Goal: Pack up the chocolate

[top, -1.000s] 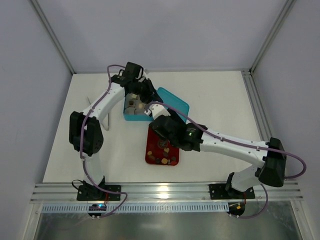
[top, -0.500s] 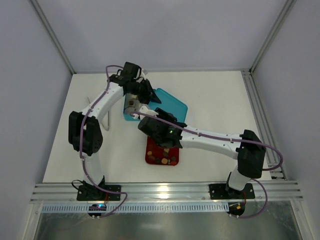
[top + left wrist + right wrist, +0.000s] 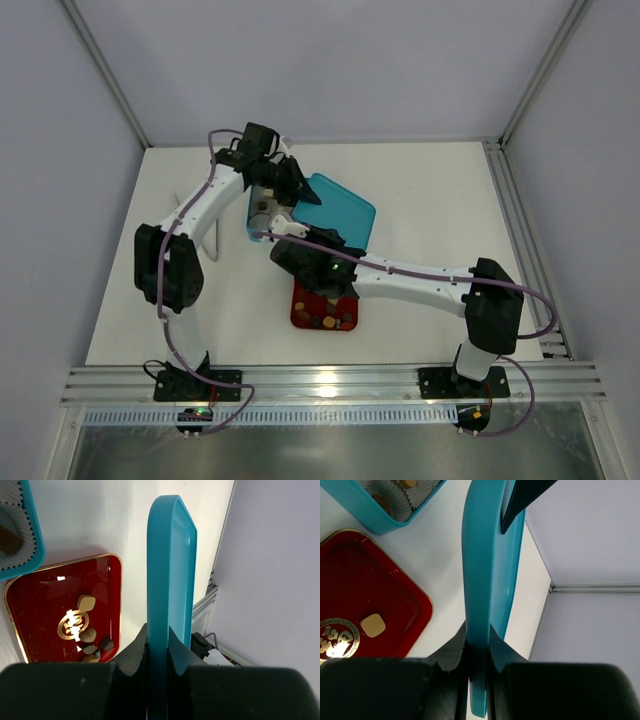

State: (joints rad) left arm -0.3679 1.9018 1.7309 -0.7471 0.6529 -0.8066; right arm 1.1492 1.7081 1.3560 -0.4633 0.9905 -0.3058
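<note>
The left gripper (image 3: 157,647) is clamped on the teal lid (image 3: 170,555), which is held tilted in the air above and right of the teal box (image 3: 367,515). The right gripper (image 3: 477,647) is closed on the same lid. Loose chocolate (image 3: 86,602) sits on the red tray (image 3: 35,605), nearer than the box, so capping it looks premature.

High rear overview; two close wrist views, teal lid (image 3: 170,555) and red tray (image 3: 45,595) common.

Red tray (image 3: 302,308) partly hidden; chocolate (image 3: 329,322) tiny.

Teal lid (image 3: 345,205) (clamped from two sides) is held in the air above and right of the box (image 3: 258,232); table (image 3: 440,200) beyond lies free.
</note>
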